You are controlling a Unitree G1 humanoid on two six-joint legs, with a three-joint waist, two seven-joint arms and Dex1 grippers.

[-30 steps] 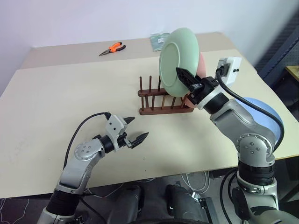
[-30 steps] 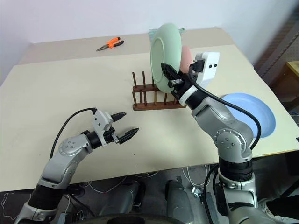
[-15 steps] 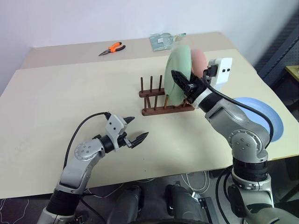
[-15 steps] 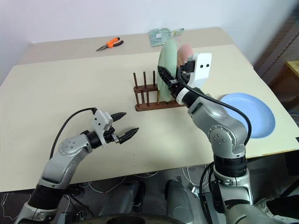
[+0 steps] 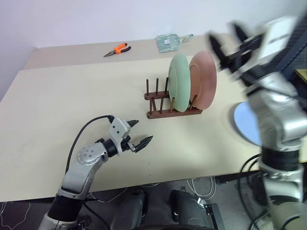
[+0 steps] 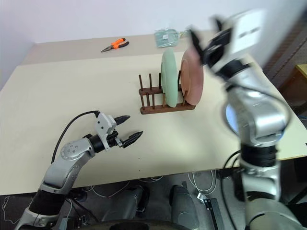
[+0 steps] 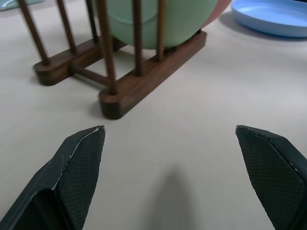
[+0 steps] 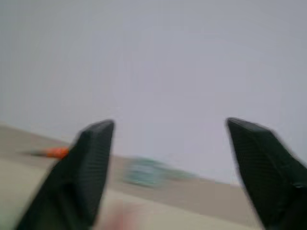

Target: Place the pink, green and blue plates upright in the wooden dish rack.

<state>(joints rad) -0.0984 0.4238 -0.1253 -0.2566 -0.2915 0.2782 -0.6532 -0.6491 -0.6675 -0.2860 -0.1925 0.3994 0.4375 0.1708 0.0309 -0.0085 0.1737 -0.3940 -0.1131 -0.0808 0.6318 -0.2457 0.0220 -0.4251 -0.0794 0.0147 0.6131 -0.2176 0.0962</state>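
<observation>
Standing upright side by side in the wooden dish rack (image 5: 172, 106), the green plate (image 5: 180, 82) and the pink plate (image 5: 203, 79) leave only the blue plate (image 5: 245, 123), lying flat near the table's right edge. The right gripper (image 5: 229, 44) hangs above the rack with jaws spread and empty, while the left gripper (image 5: 140, 136) waits wide open over the table. Fetching the blue plate probably calls for pinching its rim firmly, then lowering it between free pegs without knocking its neighbours.
</observation>
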